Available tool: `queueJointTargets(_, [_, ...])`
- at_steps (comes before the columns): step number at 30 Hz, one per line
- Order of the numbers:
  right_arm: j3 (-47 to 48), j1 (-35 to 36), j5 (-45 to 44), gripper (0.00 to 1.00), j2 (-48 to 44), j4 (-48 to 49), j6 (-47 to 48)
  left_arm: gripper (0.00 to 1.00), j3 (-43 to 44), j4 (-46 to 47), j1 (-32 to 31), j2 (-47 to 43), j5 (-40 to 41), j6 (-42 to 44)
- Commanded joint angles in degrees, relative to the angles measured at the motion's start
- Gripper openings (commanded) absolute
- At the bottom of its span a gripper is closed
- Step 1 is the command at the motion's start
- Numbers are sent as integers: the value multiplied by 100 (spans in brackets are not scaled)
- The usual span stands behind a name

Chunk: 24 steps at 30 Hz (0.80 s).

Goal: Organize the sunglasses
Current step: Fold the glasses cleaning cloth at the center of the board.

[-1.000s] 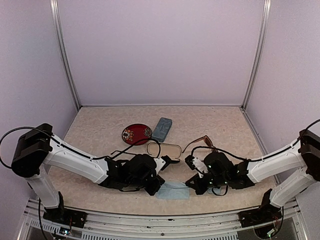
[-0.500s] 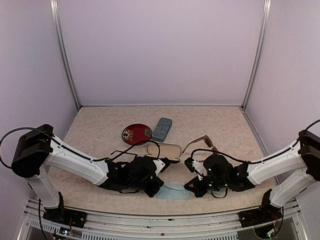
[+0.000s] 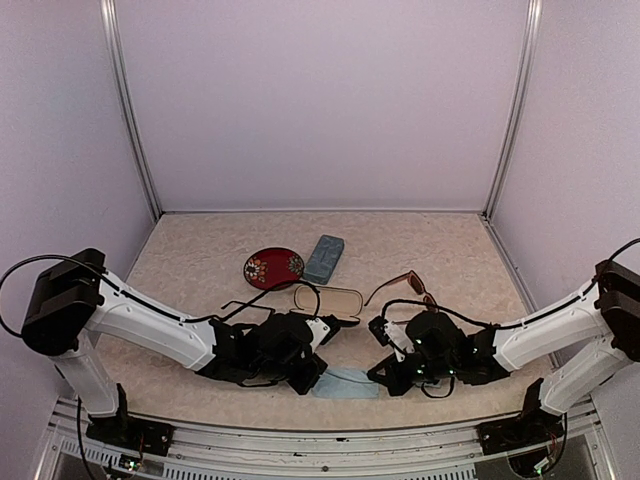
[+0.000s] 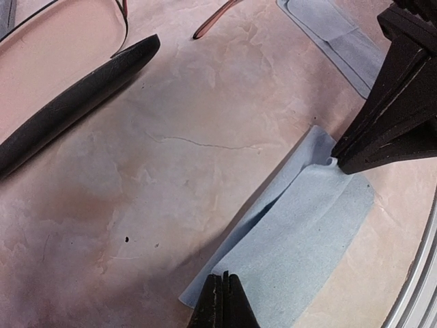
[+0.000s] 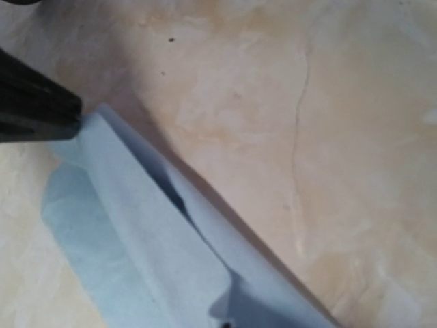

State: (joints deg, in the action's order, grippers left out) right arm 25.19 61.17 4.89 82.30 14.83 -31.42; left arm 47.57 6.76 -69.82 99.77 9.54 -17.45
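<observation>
Blue cloth (image 3: 348, 384), left jaws clamped on one edge, right jaws on another

No writing, label, brand mark or number can be read in any view. The red disc (image 3: 273, 267) bears a small coloured pattern, too small to tell whether it holds any letters. The brown sunglasses (image 3: 408, 283), the blue-grey case (image 3: 324, 258) and the blue cloth (image 4: 300, 239) show plain surfaces with nothing legible.
</observation>
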Motion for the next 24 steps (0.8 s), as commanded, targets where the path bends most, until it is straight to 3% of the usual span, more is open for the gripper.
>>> queueJointTargets(1, [-77,93,-74,0,46,99,-76,0,108,-67,-62,-204,61,149])
queueJointTargets(24, [-133,237,-62,0,64,120,-195,0,106,-316,-250,-26,-14,333])
